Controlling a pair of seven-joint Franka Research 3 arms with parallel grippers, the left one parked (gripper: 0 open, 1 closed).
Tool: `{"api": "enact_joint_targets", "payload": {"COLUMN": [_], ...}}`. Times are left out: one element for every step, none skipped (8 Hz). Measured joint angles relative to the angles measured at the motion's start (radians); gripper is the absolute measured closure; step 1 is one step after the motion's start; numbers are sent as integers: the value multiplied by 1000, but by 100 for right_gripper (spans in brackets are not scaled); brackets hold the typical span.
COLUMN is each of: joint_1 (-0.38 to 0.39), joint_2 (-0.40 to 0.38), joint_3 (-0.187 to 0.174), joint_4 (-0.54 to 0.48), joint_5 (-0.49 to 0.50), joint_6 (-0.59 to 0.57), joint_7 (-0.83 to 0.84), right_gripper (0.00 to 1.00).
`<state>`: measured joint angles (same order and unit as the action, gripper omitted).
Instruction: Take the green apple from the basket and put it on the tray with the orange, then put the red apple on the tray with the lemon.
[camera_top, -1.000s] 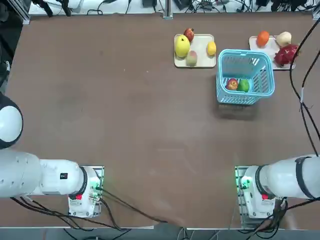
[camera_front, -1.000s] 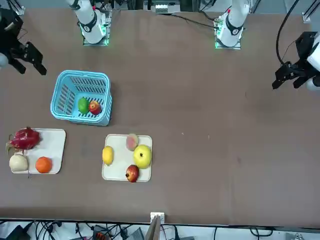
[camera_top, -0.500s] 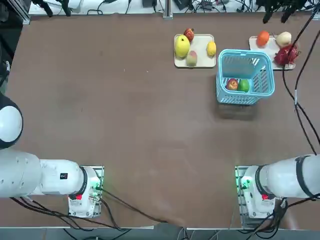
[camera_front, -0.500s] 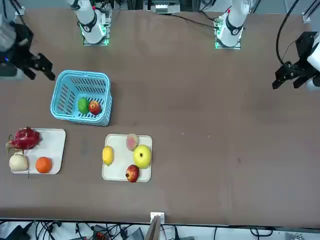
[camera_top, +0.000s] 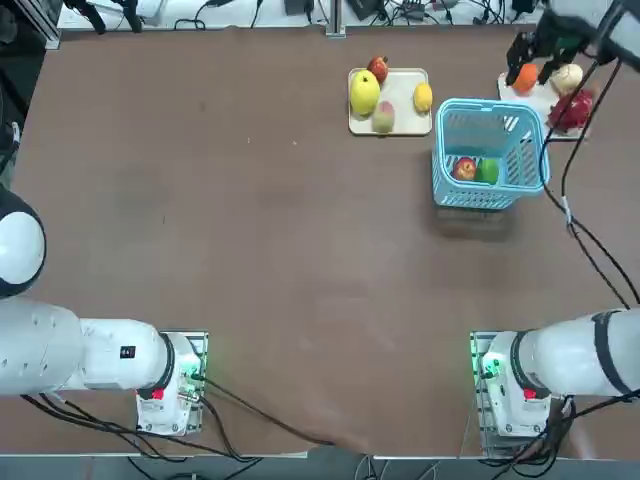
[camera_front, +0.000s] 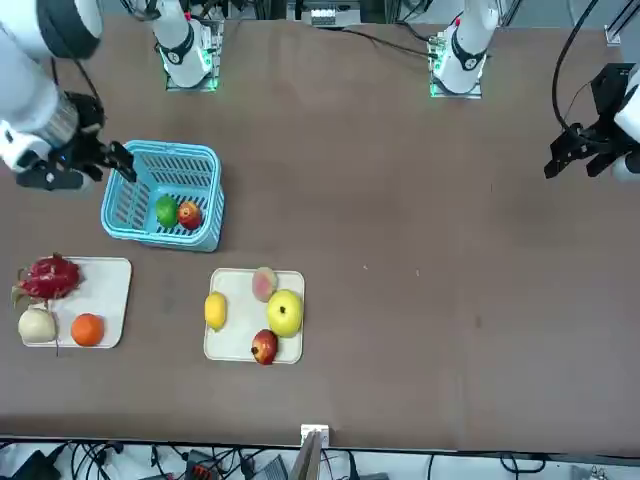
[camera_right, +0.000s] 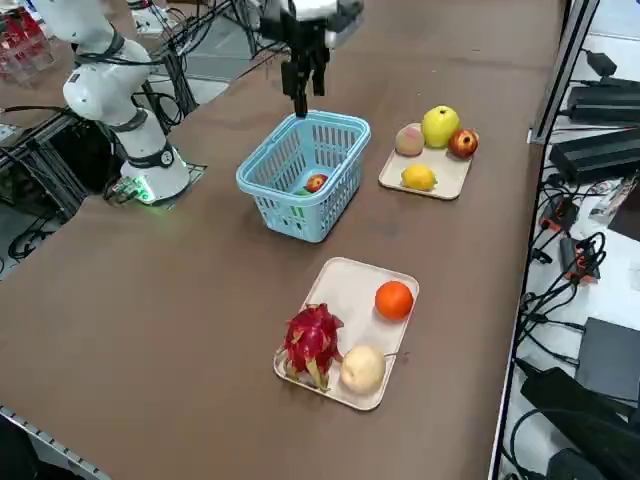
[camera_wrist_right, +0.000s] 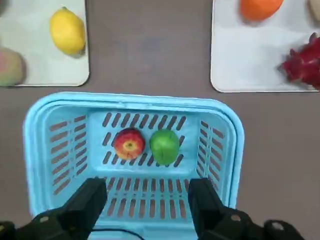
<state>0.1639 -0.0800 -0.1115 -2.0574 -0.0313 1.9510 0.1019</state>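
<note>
desk: big and brown; it carries the basket and both trays.
basket: right under the tool, and both apples lie in it.
tray with the orange: just past the basket from the tool; the orange sits on it with a spiky pink fruit and a pale round one. No green apple on it yet.
tray with the lemon: also just past the basket, on the other side; the lemon is there. No red apple on it yet.
tool: the right one, up over the basket's near rim, fingers spread apart and holding nothing.
green apple: below the tool, just beside the red apple.
done: nothing moved yet, I think.
left: lift green, then red.
</note>
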Motion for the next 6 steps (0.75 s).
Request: {"api": "enact_joint_targets", "payload": {"joint_1": [-14, -25, -28, -28, -29, -32], "joint_2": [5, 11, 18, 23, 25, 29], "joint_3": [-4, -5, -6, -5, -6, -6], "joint_4": [-87, -151, -183, -207, -244, -288], "joint_5": [0, 1, 1, 2, 2, 3], "joint_6": [107, 172, 197, 218, 262, 317], "joint_7": [15, 55, 100, 125, 135, 139], "right_gripper": [0, 0, 0, 0, 0, 0]}}
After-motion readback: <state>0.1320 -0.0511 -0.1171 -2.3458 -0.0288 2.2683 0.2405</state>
